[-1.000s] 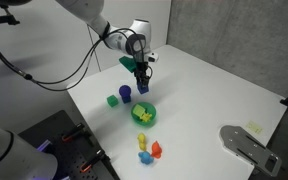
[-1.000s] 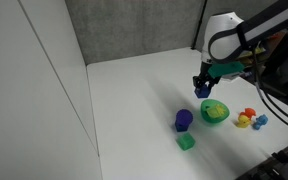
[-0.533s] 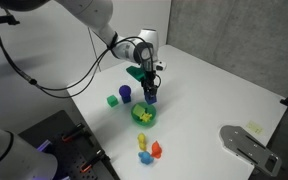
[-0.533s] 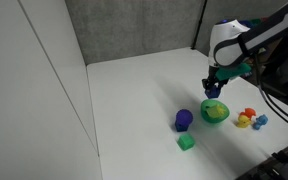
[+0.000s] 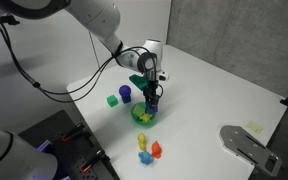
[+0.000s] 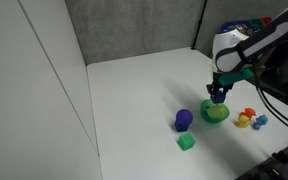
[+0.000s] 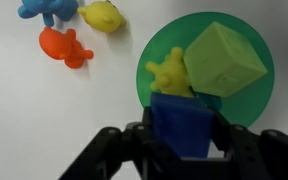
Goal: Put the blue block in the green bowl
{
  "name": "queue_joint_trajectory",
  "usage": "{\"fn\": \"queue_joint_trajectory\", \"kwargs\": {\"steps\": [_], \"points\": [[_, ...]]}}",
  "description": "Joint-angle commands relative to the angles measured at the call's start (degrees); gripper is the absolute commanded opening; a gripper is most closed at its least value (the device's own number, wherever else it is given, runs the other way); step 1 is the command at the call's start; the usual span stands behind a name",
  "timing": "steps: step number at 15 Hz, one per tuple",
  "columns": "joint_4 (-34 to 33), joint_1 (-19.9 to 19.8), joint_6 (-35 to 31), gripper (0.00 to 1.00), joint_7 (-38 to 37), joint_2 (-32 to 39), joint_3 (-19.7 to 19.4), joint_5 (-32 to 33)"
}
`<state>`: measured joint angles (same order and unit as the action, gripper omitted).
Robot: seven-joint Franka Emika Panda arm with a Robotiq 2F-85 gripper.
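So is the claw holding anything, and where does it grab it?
Yes. The gripper holds the blue block, pinched by two opposite sides, over the green bowl.

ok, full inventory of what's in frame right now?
blue block: 1, blue, held in the claw over the green bowl's edge
green bowl: 1, bright green, on the table
large cube: 1, yellow-green, inside the bowl
small figure: 1, yellow, inside the bowl, beside the large cube
blue toy, yellow toy, orange toy: 1 each, on the table beside the bowl
green cube: 1, green, on the table, apart from the bowl
ball: 1, purple, on a dark blue block, near the green cube
table: 1, white
claw: 1, black, shut on the blue block
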<state>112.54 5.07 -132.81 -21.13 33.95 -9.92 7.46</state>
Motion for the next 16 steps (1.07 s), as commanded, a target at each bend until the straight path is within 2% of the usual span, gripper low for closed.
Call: {"fn": "queue_joint_trajectory", "kwargs": {"steps": [1,5,6,7,9,11,16], "points": [[-1.32,-0.36,1.60,0.31,-0.10,1.44,0.21,0.69],[-1.29,-0.03,1.71,0.31,-0.03,2.10,0.35,0.65],[-1.17,0.05,1.66,0.45,-0.05,2.05,0.34,0.69],[-1.11,0.13,1.71,0.81,-0.03,1.96,0.35,0.72],[-0.94,0.20,1.83,0.83,0.11,1.45,0.48,0.59],[-0.39,0.24,1.81,0.98,0.68,-0.04,0.99,0.33],[0.98,0.63,3.09,1.00,2.38,-5.95,3.49,-0.70]]}}
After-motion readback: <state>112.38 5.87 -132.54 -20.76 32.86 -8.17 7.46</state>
